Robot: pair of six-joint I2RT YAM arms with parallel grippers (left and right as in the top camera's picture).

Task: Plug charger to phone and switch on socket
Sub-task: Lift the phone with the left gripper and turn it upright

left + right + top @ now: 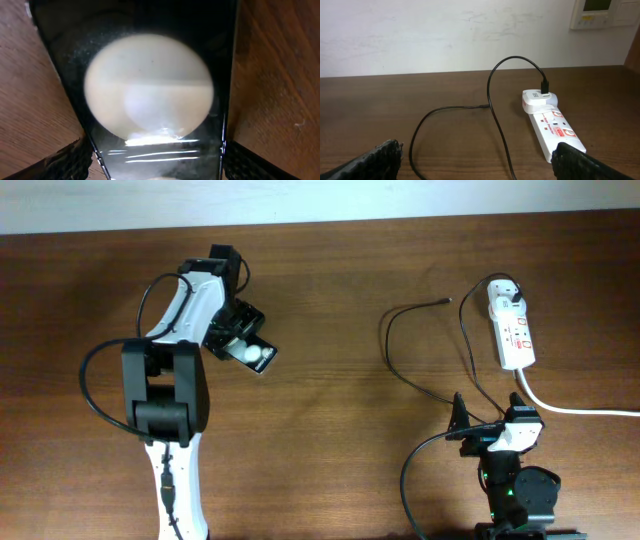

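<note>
- The left hand (236, 335) straddles the small flat black phone with white round patches (255, 355), left of centre on the brown wooden desk (330, 430). Its fingers (65, 160) sit right at the phone's edges. Whether they are squeezing it, the pictures don't settle.
- The right hand (477, 162) is spread wide and empty, raised over the desk's near right.
- Trouble spot one: the thin black charger cable (395, 360) lies well apart from the phone. Hauling it across could tug the white plug (539, 99) loose, or drag the white oblong socket strip (512, 330).
- Trouble spot two: the cable loops close by the right arm, so a careless reach might snag it.
- A loose hold could also let the phone twist while the tip is pushed in.
- Only the overhead view shows that gap.
- The left wrist view shows glossy phone face, fingertips and bare desk.
- The right wrist view shows the plug seated in the strip, with its red marks.
</note>
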